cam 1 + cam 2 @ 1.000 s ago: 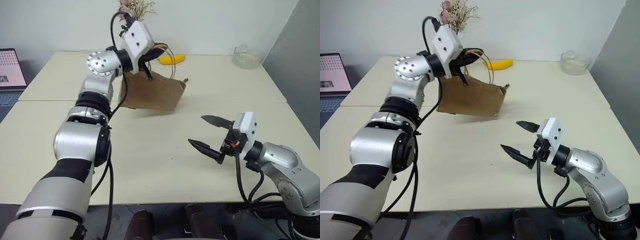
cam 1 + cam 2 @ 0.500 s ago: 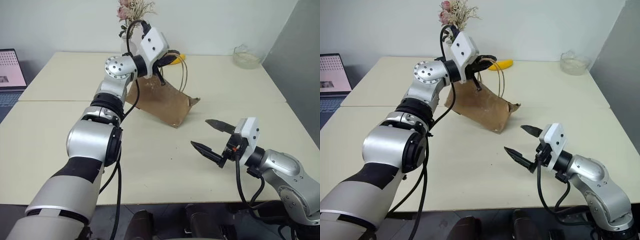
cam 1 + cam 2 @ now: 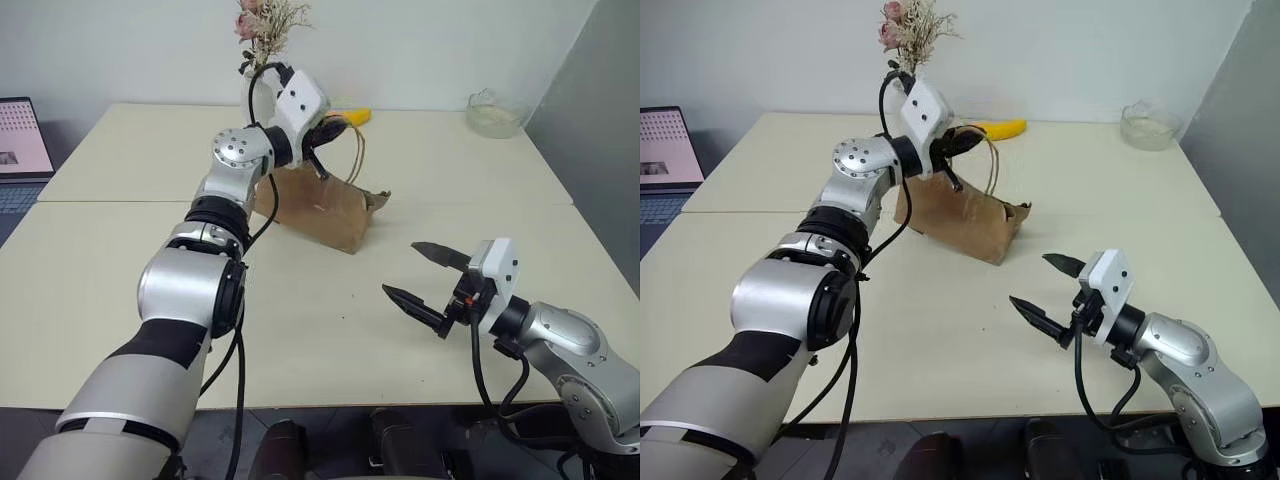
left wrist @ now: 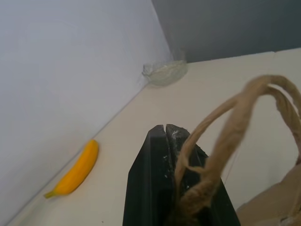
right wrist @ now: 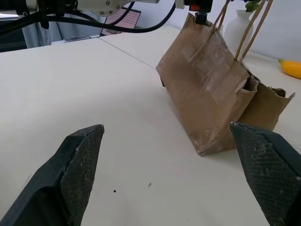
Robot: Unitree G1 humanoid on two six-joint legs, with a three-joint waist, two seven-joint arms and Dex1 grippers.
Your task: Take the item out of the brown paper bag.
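- toward the far middle of the tabletop (image 3: 300,330), the brown paper bag (image 3: 318,205) stands tilted, its bottom edge on the surface, its cord handles (image 3: 352,150) pulled up.
- left hand (image 3: 322,135) is closed tight on those handles; in the left wrist view the fingers (image 4: 162,165) sit pressed together with the twisted cord (image 4: 221,141) looped beside them.
- right hand (image 3: 428,280) hovers near the front right, well apart from the bag, fingers spread wide and holding nothing.
- the item is not visible; i judge it lies inside the bag, hidden by the paper.
- handling, as a judgement: the bag looks light, crumpled and floppy, likely to tear or collapse, so the handles or rim are the sound hold; a small rounded fruit would be smooth and apt to roll, best pinched across its middle.
- counts: one bag, two looped handles, one banana (image 3: 345,118) by the wall, one glass bowl (image 3: 493,113), one vase of dried flowers (image 3: 266,22), one laptop (image 3: 22,140).
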